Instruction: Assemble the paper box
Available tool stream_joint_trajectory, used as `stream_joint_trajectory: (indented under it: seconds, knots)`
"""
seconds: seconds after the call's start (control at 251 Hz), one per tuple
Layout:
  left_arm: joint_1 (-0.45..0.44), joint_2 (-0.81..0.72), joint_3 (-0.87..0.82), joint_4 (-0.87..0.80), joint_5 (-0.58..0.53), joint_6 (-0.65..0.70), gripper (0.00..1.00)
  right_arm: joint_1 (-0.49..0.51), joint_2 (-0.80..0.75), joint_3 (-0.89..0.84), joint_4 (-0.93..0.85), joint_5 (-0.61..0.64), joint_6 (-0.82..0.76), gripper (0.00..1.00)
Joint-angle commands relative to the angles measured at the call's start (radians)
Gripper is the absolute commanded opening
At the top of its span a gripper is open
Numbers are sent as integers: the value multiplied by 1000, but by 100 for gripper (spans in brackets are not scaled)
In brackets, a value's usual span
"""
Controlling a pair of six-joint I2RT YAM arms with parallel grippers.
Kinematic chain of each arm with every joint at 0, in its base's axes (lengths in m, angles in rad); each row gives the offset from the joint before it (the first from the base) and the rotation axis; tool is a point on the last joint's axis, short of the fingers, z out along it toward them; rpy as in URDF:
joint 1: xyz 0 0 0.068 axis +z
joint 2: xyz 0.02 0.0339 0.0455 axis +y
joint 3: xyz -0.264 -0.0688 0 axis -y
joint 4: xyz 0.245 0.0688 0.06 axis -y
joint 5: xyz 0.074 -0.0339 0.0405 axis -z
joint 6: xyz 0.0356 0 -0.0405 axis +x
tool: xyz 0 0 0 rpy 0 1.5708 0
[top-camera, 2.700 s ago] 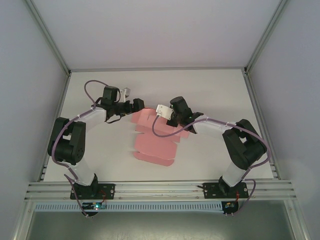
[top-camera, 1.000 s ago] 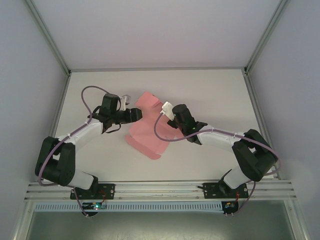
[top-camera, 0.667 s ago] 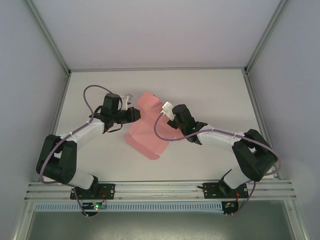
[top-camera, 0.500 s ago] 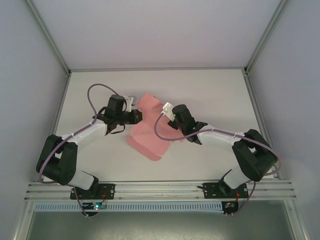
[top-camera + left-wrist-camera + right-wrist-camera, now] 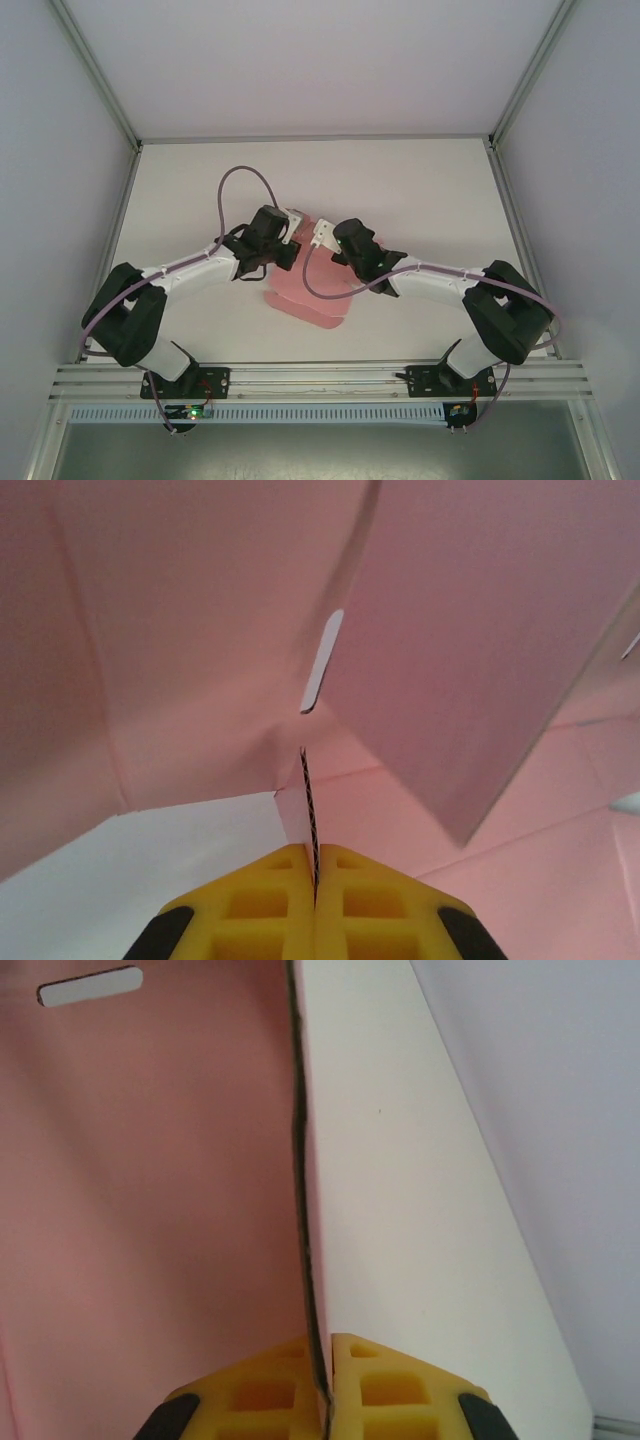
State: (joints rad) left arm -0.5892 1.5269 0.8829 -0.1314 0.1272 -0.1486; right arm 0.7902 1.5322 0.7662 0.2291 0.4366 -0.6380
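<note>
While white table (image 5: pixel 430 190) stretches beyond them, the left hand (image 5: pixel 314 858) and right hand (image 5: pixel 325 1348) each clench 1 paper box (image 5: pixel 316 294) edge.

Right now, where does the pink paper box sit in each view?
Top external: paper box at mid-table.
Left wrist: across the top and right, a slot near centre.
Right wrist: left half, its edge running up the middle.
Shared landmark: the white table beside the card.

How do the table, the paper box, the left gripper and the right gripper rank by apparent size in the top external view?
1. table
2. paper box, partly hidden under the grippers
3. left gripper and right gripper: these look about alike, so no ranking between them
</note>
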Motion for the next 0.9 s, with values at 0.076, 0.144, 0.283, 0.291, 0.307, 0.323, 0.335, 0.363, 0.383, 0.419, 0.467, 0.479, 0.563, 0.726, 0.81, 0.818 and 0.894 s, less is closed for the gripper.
stream_joint_trajectory:
  seconds: [0.076, 0.144, 0.283, 0.291, 0.307, 0.323, 0.335, 0.363, 0.383, 0.419, 0.467, 0.479, 0.563, 0.726, 0.81, 0.818, 0.894]
  knots:
    - [-41, 2, 13, 165, 113, -1, 5, 64, 12, -46, 168, -94, -86, 0]
    - [-40, 11, 13, 173, 115, -22, 8, 69, 16, -55, 190, -90, -91, 0]
    - [-37, 4, 15, 122, 37, -56, 22, 65, 17, -75, 242, -9, -138, 0]
    - [-36, 1, 15, 118, 28, -59, 25, 64, 17, -76, 241, -4, -143, 0]
    - [-31, -4, 13, 107, 12, -65, 33, 61, 16, -77, 240, 7, -153, 0]
    - [-27, -10, 13, 92, -4, -73, 44, 57, 15, -80, 241, 14, -162, 0]
    - [-24, -14, 16, 79, -15, -81, 54, 54, 13, -81, 240, 19, -168, 0]
    - [-14, -28, 24, 36, -36, -99, 66, 48, 10, -86, 240, 28, -180, 0]
    - [-7, -39, 34, -1, -44, -108, 69, 43, 7, -88, 240, 37, -191, 0]
    - [4, -64, 47, -63, -52, -125, 77, 34, 1, -93, 237, 42, -202, 0]
    - [14, -109, 53, -117, -49, -131, 87, 20, -8, -97, 230, 41, -209, 0]
    - [14, -122, 52, -126, -50, -133, 90, 17, -10, -99, 228, 40, -210, 0]
    - [21, -214, 49, -169, -64, -155, 100, 0, -17, -104, 219, 32, -213, 0]
    - [72, -331, 57, -194, -132, -209, 100, -8, -8, -105, 235, 26, -234, 0]
    - [168, -330, 75, -215, -138, -284, 100, -8, 4, -102, 244, 30, -251, 0]
    - [181, -328, 74, -214, -133, -292, 100, -8, 5, -101, 245, 31, -252, 0]
    - [287, -295, 76, -209, -127, -363, 100, -7, 6, -96, 243, 26, -255, 0]
